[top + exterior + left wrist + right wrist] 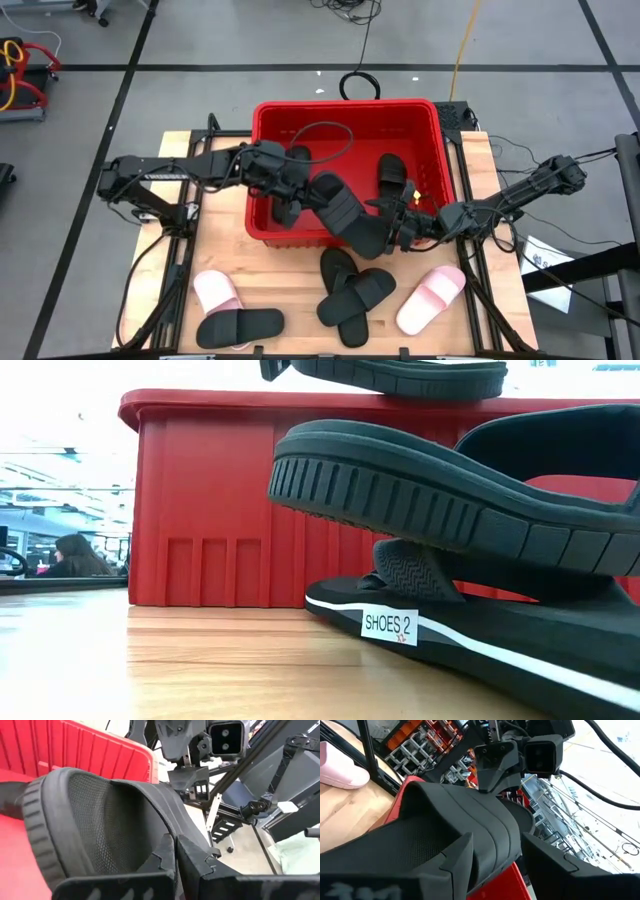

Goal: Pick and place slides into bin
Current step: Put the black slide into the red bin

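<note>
The right gripper (405,228) sits at the front right corner of the red bin (262,125), its fingers (547,857) part open around the strap end of a black wide-strap slide (350,215). In the right wrist view the strap fills the space between the two fingers, but it does not yet have hold of that sandal. The left gripper (290,195) meets the same slide from the other side, over the bin's front left part. Its fingers (200,865) are closed tight on the slide's edge, as the left wrist view shows with the ridged sole rim curving up just past them. So the slide hangs tilted between both arms, partly over the bin's front rim and partly above the table (280,270).

Inside the bin lies one black sandal (393,178) near the right wall, and a dark cable loop (325,135) shows over its back part.

On the table in front of the bin lie more slides: a crossed pile of black ones (350,295) in the middle, a pink one (430,298) to the right, another pink one (215,291) to the left and a black one (240,326) just beside it. The low view shows a black sandal with a "SHOES 2" label (388,625) lying on the wood, another sole resting tilted on it.
</note>
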